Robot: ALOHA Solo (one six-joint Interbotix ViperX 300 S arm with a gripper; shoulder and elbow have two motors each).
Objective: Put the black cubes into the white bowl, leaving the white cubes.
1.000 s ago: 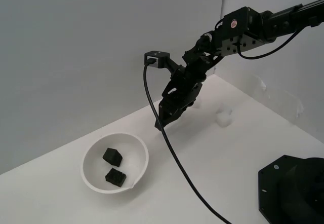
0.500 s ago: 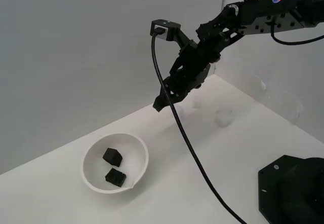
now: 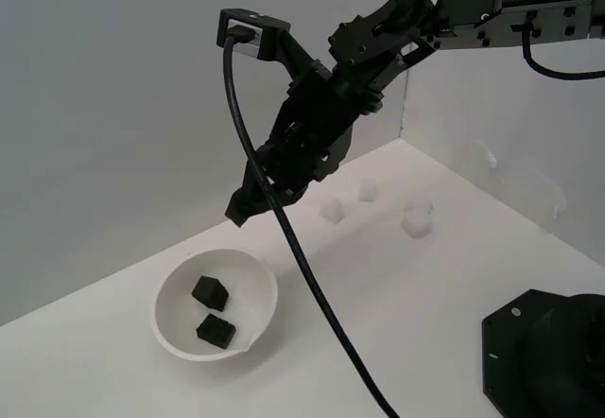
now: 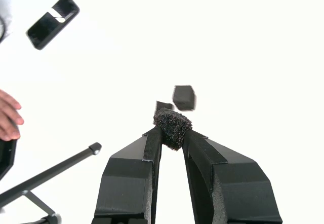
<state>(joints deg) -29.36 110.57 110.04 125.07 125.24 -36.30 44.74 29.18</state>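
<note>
**Third black cube carried above the bowl, release pending**

Nearest the exterior camera, a black base (image 3: 548, 357) sits at the counter's (image 3: 416, 323) near edge on the exterior view's right. Further in, the white bowl (image 3: 180, 338) rests toward the counter's edge on the exterior view's left and holds two black cubes (image 3: 210, 291), apart from each other.

Above and just behind the bowl's far rim hangs the gripper (image 3: 242, 212). In the wrist view its fingers (image 4: 152, 148) stand narrow, clamped on a third black cube (image 4: 172, 127), with the two bowl cubes visible beyond it.

Toward the counter's far corner, four white cubes (image 3: 331, 209) lie untouched, near one another.

Judged step: transport of the last black cube, nearly complete. The next move calls for centring the fingers over the bowl's interior, lowering slightly, then opening. Releasing over the rim risks the cube bouncing onto the counter.
</note>
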